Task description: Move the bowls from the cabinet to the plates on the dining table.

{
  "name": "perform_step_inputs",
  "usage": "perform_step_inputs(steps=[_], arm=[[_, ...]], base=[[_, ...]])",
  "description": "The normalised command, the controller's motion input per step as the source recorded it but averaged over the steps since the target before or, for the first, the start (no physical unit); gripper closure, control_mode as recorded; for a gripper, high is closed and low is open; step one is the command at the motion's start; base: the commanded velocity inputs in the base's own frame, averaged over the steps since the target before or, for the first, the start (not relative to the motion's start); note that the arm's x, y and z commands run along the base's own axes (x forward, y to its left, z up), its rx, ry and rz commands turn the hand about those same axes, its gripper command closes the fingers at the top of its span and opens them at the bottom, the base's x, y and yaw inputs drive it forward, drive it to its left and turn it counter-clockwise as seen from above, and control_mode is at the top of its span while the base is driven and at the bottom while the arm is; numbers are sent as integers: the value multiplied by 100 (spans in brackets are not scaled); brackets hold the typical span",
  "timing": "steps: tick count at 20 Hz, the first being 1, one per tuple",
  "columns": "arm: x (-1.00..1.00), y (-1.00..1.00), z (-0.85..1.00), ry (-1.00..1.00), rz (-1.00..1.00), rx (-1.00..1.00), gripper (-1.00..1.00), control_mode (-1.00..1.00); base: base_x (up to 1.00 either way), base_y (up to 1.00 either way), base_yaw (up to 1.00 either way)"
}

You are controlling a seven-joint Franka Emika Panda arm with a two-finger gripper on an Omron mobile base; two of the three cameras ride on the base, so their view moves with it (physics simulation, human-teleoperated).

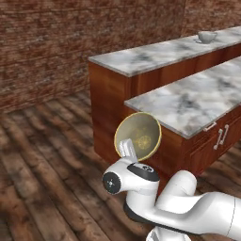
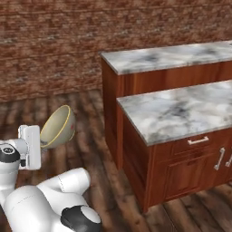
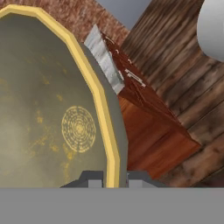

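Note:
My gripper (image 1: 128, 150) is shut on the rim of a tan-beige bowl (image 1: 139, 134) with a yellow edge, held tilted on its side in the air in front of the counters. From the right the gripper (image 2: 42, 145) holds the bowl (image 2: 58, 127) low at the left. The hand view has the bowl's inside (image 3: 52, 118) at the left, its rim pinched at the gripper (image 3: 114, 178). The dining table (image 1: 155, 55), marble-topped with plain wood sides, stands behind. At its far end a pale bowl (image 1: 207, 36) rests on a plate (image 1: 203, 41). The cabinet is in view.
A lower marble counter (image 1: 197, 100) with drawers and silver handles stands in front of the dining table (image 2: 167, 56), right of the held bowl. Dark wood floor (image 1: 47, 160) spreads to the left, and a brick wall (image 1: 56, 42) runs along the back.

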Motion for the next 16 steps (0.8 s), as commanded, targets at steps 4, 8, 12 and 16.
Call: perform_step_inputs(steps=[4,8,12,16], arm=[[0,0,0,0,0,0,100,100],[0,0,0,0,0,0,100,100],[0,0,0,0,0,0,100,100],[0,0,0,0,0,0,100,100]], base=[[100,63,13],[100,57,11],[100,49,8],[100,47,6]])
